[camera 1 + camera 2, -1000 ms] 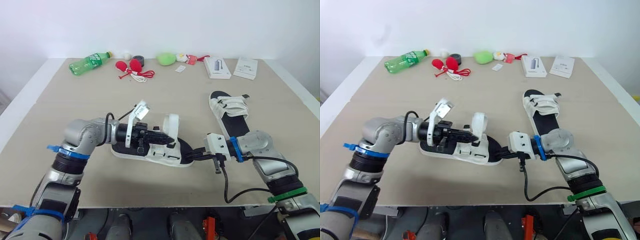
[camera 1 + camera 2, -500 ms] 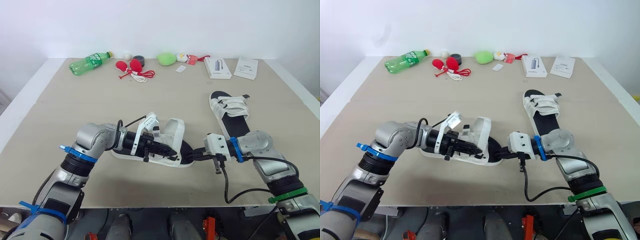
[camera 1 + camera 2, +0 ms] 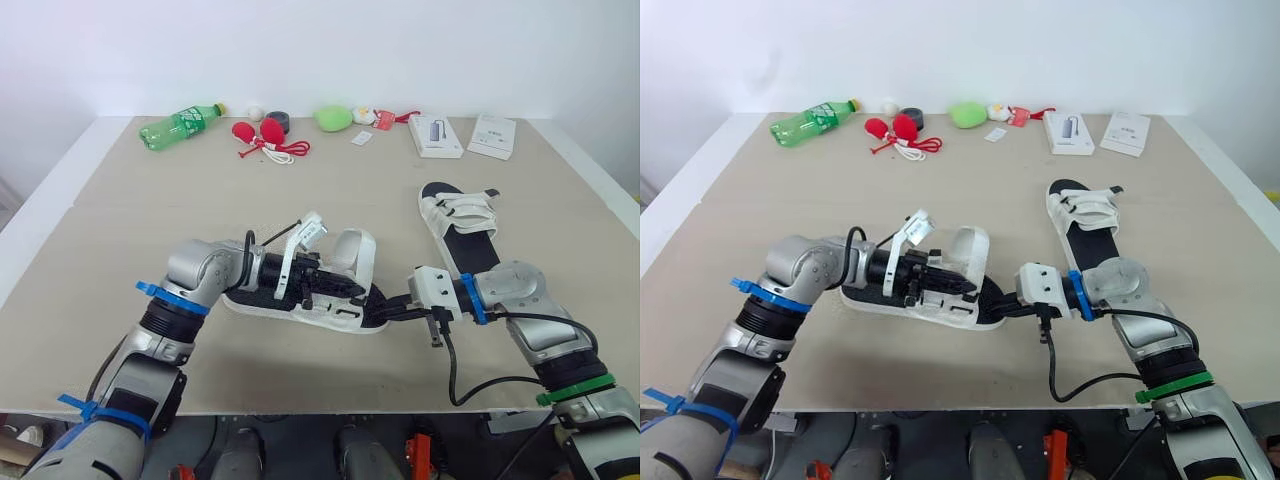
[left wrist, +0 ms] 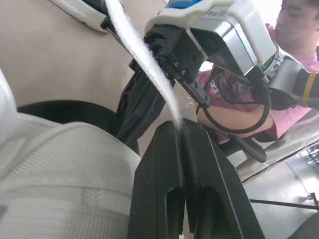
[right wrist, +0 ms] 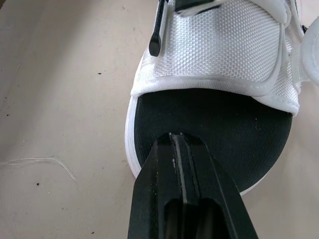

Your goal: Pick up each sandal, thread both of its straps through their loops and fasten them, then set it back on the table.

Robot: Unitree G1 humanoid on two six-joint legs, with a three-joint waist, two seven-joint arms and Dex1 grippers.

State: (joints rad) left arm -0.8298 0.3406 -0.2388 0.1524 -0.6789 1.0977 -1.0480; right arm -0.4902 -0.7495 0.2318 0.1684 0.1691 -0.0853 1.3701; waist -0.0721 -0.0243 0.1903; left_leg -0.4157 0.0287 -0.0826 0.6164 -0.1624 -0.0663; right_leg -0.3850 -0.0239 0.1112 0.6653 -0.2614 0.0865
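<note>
Both clenched: left pincer (image 4: 180, 130) grips sandal (image 3: 262, 305) strap (image 4: 144, 64), right pincer (image 5: 177, 137) tip touches footbed (image 5: 214, 124).

You have bright, even light from above on the table (image 3: 150, 200), and the white wall behind it is nearly washed out. Shadows are soft and short, hugging the sandal (image 3: 330, 318). In your left wrist view the strap (image 4: 144, 64) blurs close to the lens, and the far background blows out to glare.
</note>
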